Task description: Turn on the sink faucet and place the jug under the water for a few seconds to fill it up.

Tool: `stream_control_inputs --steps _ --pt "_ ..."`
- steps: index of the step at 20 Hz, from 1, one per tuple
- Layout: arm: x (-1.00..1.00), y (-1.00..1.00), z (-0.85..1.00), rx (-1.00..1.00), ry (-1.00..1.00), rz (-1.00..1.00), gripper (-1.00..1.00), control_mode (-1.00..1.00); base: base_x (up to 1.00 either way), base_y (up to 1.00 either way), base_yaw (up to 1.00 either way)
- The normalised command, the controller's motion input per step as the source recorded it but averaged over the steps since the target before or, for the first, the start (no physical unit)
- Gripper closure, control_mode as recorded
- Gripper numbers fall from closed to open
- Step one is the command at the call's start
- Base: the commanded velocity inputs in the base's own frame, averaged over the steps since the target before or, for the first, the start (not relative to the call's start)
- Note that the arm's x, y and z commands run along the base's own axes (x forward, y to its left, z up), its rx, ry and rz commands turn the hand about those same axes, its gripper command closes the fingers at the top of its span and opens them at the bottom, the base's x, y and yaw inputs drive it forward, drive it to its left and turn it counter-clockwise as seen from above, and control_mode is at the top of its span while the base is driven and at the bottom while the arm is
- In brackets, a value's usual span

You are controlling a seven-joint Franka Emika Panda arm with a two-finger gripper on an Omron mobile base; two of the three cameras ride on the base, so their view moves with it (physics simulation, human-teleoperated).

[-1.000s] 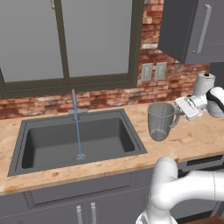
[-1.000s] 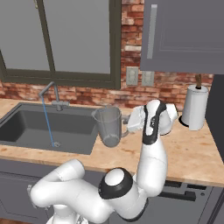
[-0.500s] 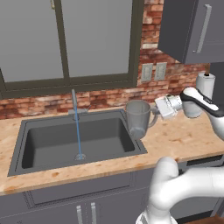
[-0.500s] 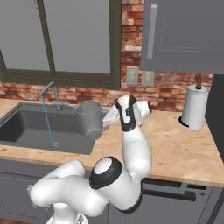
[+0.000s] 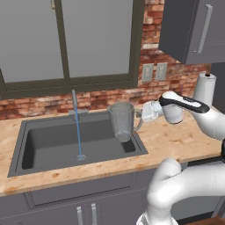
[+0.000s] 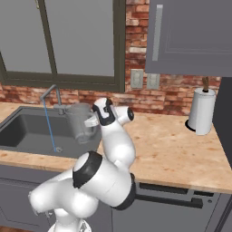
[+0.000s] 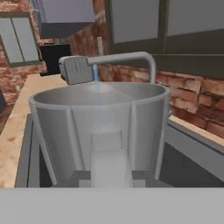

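My claw (image 5: 143, 115) is clamped on the jug (image 5: 121, 121) handle, jug upright over the sink's (image 5: 52, 145) right edge. Water (image 5: 78, 132) falls well off, past the jug's far side.

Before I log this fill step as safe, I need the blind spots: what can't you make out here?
- Pincer fingertips: hidden behind the jug handle in the left base view.
- Jug's base: hand view, cut off at the bottom edge.
- Sink left end: right base view, cut by the frame edge.
- Faucet lever: too small, left base view.
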Motion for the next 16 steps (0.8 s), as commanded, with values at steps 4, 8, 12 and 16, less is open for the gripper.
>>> stream_control_inputs --steps 4,8,12,16 --pt "0.0 0.34 -0.01 0.0 0.04 -0.05 1.0 -1.0 0.0 0.0 0.0" --pt "0.03 0.29 -0.12 -0.01 0.07 -0.01 1.0 -1.0 0.0 0.0 0.0" --pt "0.04 0.17 -0.17 0.0 0.12 0.0 1.0 -1.0 0.0 0.0 0.0" --pt "0.0 0.04 -0.08 0.0 0.09 0.0 1.0 -1.0 0.0 0.0 0.0"
